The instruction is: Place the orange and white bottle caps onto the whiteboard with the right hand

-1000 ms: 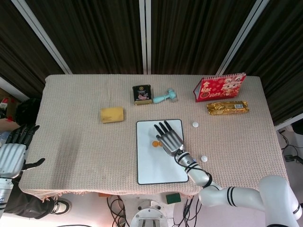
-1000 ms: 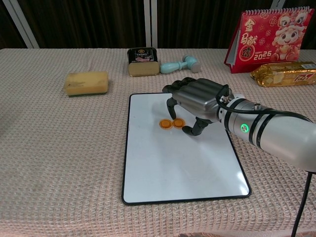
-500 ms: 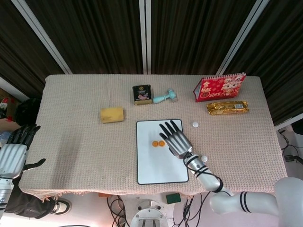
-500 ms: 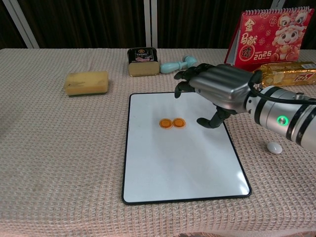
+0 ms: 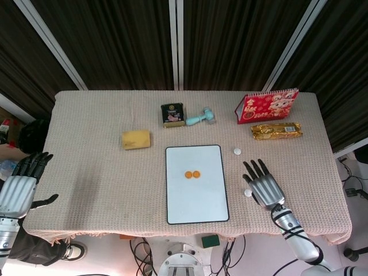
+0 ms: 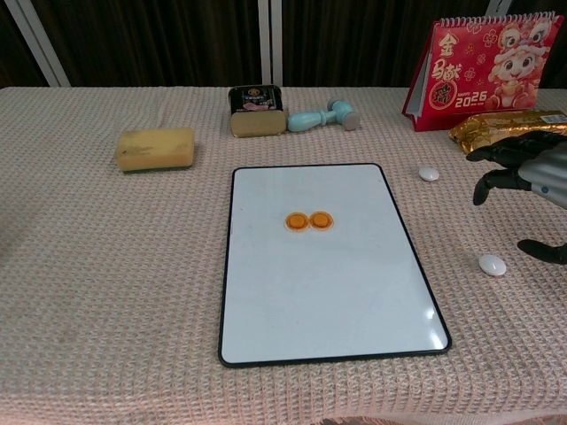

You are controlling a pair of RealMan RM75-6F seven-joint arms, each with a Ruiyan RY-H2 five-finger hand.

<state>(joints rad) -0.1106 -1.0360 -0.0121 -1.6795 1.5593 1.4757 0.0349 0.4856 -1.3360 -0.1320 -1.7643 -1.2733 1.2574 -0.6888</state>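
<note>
Right hand (image 5: pixel 263 187) hovers, fingers spread and empty, just beside the near small white plastic bottle cap (image 6: pixel 492 264). It's probably light, rigid, slippery: pinch its rim.

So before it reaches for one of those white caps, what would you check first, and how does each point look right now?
1. Both orange caps lie on the whiteboard: ok.
2. White caps off the board and in sight: ok, the near cap and the far cap both sit on the cloth to its right.
3. Right hand free to grasp: ok, fingers spread, nothing in it.
4. Right hand close to a cap: ok, the near cap lies just beside its thumb.
5. Room on the board for two more caps: ok, most of the white surface is bare.
6. Left hand out of the way: ok, it sits at the table's far left edge.
</note>
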